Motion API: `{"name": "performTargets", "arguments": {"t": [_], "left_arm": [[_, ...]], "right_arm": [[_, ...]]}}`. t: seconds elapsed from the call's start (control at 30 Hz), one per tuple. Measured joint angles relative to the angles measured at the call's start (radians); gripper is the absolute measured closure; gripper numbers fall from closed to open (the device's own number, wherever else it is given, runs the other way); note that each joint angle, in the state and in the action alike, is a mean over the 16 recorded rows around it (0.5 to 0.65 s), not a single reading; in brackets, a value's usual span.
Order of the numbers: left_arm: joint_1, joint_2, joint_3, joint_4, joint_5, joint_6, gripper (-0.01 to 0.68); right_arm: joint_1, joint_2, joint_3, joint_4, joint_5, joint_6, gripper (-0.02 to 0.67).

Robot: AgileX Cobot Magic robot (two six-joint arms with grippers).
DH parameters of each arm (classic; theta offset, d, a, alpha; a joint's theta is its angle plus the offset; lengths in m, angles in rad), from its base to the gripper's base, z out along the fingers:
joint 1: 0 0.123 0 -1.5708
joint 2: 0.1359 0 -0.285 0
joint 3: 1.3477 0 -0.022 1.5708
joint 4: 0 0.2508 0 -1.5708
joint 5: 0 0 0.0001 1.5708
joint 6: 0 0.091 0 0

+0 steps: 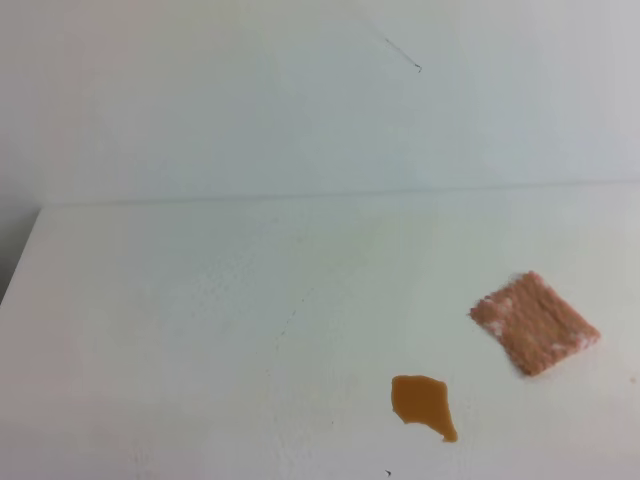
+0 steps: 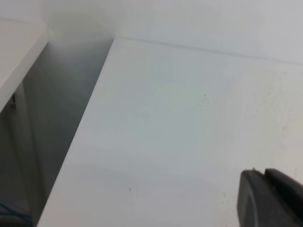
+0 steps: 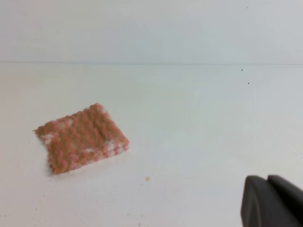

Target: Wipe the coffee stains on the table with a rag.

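One rag (image 1: pixel 535 322) is lying flat on the right of the tabletop (image 1: pixel 200 330), nearer the right arm.
From the right gripper (image 3: pixel 267 201), jaws together and empty, it is sitting ahead and leftward; the coffee stain is waiting just beside it.

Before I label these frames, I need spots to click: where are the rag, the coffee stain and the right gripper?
rag (image 1: pixel 535 322), exterior high view, middle of the cloth.
coffee stain (image 1: pixel 421 400), exterior high view, middle of the blot's wide part.
right gripper (image 3: pixel 269 182), right wrist view, seam between the closed fingertips.

Pinkish-brown rag (image 1: pixel 535 322), orange-brown stain (image 1: pixel 424 403)
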Motion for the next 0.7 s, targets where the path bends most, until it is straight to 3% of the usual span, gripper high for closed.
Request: {"name": "performTargets", "arguments": {"t": [0.7], "left_arm": [[0.000, 0.000, 0.000, 0.000, 0.000, 0.006, 0.675]], "right_arm": [[0.000, 0.000, 0.000, -0.141, -0.055, -0.033, 0.653]]}}
